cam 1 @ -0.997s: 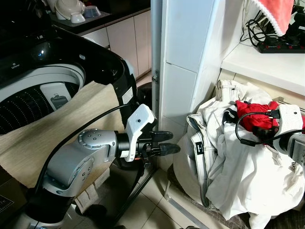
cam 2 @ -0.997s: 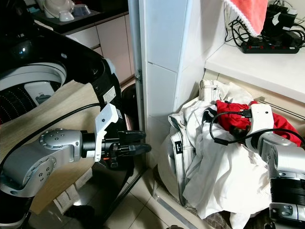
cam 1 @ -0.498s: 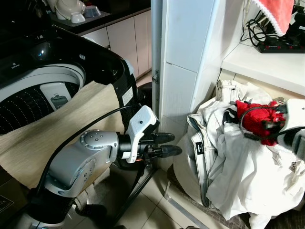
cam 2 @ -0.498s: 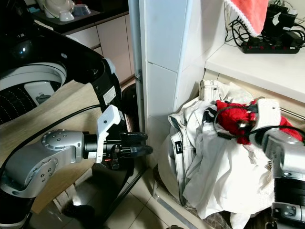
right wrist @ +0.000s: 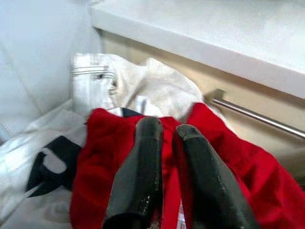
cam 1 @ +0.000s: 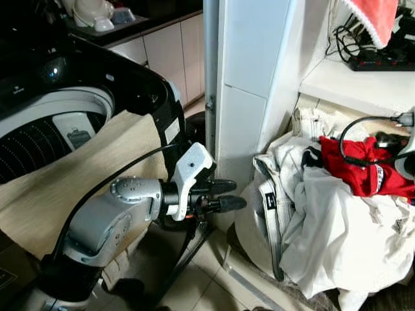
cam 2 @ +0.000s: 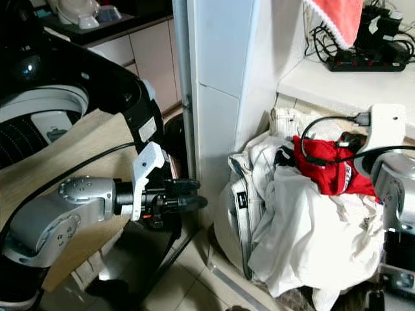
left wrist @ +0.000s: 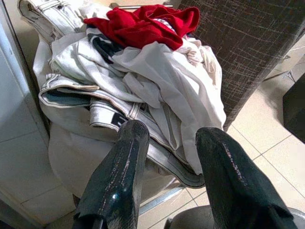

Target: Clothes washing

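Laundry basket (cam 1: 249, 275) heaped with white clothes (cam 1: 324, 227), red garment (cam 1: 363, 170) on top. Right tool (right wrist: 164, 136) empty, above red garment; left tool (cam 1: 235, 195) parted, empty, beside washing machine (cam 1: 71, 84).

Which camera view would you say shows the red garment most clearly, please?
The left wrist view: the red garment lies unobstructed atop the white laundry pile. The right wrist view has the right gripper across it; the eye views show it beside cables.

Red garment (cam 1: 363, 170), white laundry pile (cam 1: 324, 233)
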Available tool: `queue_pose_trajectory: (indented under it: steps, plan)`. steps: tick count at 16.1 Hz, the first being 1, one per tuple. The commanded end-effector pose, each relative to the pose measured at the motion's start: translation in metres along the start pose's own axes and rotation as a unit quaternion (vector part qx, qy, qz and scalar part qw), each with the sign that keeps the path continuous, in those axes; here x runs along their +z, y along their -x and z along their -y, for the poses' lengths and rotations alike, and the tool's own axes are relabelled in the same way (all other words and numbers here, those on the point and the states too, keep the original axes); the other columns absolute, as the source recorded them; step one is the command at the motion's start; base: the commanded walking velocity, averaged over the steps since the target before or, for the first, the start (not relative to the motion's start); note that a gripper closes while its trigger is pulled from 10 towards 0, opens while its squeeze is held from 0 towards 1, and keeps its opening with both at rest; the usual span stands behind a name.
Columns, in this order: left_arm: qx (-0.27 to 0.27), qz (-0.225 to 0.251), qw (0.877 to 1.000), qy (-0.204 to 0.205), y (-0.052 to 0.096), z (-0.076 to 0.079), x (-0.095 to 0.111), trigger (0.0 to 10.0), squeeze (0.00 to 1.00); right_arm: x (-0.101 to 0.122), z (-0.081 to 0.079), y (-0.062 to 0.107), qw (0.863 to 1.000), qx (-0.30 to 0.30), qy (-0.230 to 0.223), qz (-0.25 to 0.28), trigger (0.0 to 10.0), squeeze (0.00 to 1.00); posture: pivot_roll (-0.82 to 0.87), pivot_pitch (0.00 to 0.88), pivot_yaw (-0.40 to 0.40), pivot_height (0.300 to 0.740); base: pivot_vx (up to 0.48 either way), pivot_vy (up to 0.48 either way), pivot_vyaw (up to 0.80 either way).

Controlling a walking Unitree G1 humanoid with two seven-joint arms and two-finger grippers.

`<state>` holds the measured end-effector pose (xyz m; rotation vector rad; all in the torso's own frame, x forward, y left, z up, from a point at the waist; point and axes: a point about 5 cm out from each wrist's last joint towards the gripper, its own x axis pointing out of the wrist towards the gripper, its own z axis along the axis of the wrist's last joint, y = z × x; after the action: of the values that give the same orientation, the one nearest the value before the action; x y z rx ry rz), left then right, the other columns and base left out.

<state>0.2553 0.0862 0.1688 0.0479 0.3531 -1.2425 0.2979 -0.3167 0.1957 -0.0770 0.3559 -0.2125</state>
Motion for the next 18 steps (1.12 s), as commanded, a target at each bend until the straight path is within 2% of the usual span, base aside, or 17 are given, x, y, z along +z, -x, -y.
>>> queue_pose_trajectory:
  steps: [1, 5, 7, 10, 13, 16, 18]
  plan:
    - [0.001, 0.001, 1.0, -0.009, 0.001, 0.0, 0.004, 10.0, 0.0, -0.006, 0.006, 0.004, 0.999, -0.031, -0.02, -0.008, 10.0, 1.0, -0.09, 0.0, 0.042, 0.74, 0.0, 0.0, 0.0]
    - [-0.007, 0.002, 1.0, -0.008, 0.001, 0.001, 0.003, 10.0, 0.0, -0.022, 0.004, 0.012, 0.996, -0.072, -0.056, 0.001, 10.0, 1.0, -0.1, 0.0, 0.045, 0.74, 0.0, 0.0, 0.0]
    - [-0.014, 0.006, 1.0, -0.006, 0.001, 0.001, 0.004, 10.0, 0.0, -0.033, 0.008, 0.017, 0.987, -0.125, -0.1, 0.019, 10.0, 1.0, -0.1, 0.0, 0.048, 0.74, 0.0, 0.0, 0.0]
    - [-0.001, 0.045, 0.999, -0.008, -0.001, -0.001, 0.01, 10.0, 0.0, -0.043, 0.016, 0.017, 0.981, -0.151, -0.123, 0.023, 10.0, 1.0, -0.11, 0.0, 0.054, 0.74, 0.0, 0.0, 0.0]
    - [-0.01, 0.044, 0.999, -0.007, -0.003, 0.001, 0.009, 10.0, 0.0, -0.051, 0.025, 0.014, 0.967, -0.185, -0.172, 0.031, 10.0, 1.0, -0.11, 0.0, 0.048, 0.74, 0.0, 0.0, 0.0]
    - [-0.012, 0.051, 0.999, -0.008, -0.003, 0.002, 0.01, 10.0, 0.0, -0.059, 0.024, 0.004, 0.959, -0.176, -0.22, 0.017, 10.0, 1.0, -0.1, 0.0, 0.043, 0.74, 0.0, 0.0, 0.0]
    - [-0.01, 0.051, 0.999, -0.007, -0.001, 0.003, 0.009, 10.0, 0.0, -0.059, 0.017, -0.002, 0.96, -0.148, -0.238, 0.021, 10.0, 1.0, -0.1, 0.0, 0.04, 0.74, 0.0, 0.0, 0.0]
